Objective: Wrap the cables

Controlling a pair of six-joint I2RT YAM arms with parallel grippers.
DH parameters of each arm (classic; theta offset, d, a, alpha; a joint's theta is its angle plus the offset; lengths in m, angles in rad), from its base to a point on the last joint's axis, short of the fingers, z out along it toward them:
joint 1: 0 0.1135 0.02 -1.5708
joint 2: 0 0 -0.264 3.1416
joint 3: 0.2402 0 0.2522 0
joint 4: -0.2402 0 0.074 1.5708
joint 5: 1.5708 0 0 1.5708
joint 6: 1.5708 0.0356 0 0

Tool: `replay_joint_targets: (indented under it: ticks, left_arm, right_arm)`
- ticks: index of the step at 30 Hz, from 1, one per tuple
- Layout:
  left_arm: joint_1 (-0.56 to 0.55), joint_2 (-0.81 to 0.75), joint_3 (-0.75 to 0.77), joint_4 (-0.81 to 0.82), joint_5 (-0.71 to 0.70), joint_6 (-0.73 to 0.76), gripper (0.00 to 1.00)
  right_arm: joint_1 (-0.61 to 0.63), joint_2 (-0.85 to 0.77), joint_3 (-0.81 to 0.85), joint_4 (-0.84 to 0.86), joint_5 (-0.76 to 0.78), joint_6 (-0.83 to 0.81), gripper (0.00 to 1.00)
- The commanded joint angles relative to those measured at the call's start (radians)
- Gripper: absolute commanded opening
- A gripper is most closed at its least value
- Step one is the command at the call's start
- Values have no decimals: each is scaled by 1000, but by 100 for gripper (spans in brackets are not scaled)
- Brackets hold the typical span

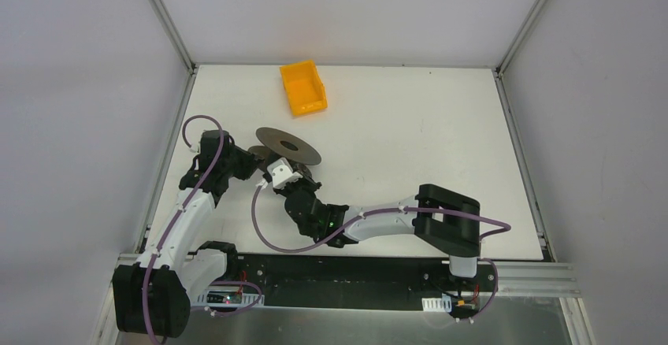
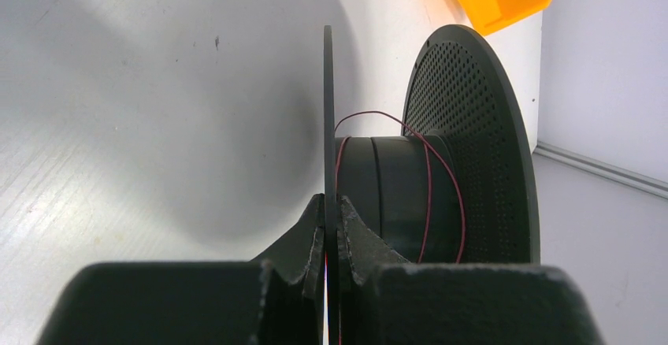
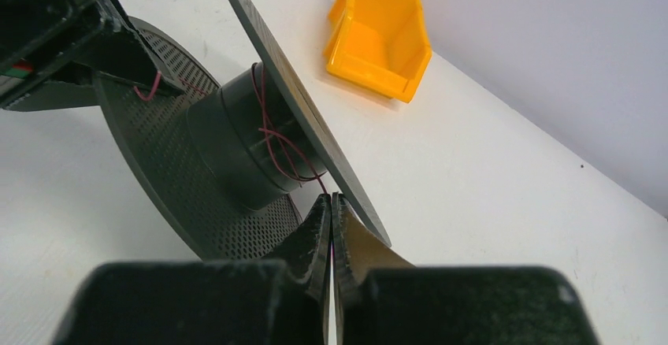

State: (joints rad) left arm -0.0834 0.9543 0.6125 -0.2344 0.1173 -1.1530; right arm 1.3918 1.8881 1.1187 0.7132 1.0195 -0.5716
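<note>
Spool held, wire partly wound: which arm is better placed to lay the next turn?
Right. The right fingers look shut on the thin reddish-brown wire leading off the black plastic spool; the left fingers clamp its thin flange, steadying it.

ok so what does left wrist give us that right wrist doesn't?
Only left wrist: the left gripper shut on the rim of one spool flange, seen edge-on between the fingers. Only right wrist: the right gripper shut on the cable, which runs from the hub down into its tips. Both: a few loose cable turns on the hub, the perforated flange, and the orange bin beyond.
</note>
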Motion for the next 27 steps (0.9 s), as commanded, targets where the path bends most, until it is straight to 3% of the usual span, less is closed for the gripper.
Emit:
replay_joint_targets:
  ticks: [1,19,27]
  left_arm:
    - [10,-31,4,25,-13,-34,0]
    - [10,-53,5,18,-8,-43,0]
    - [10,-57,-1,16,-2,-47,0]
  right_arm:
    - [15,-2,22,94,55,-56,0]
    - [-12,60,67,69,70,-73,0]
    - [-22,62,71,69,6,-56,0]
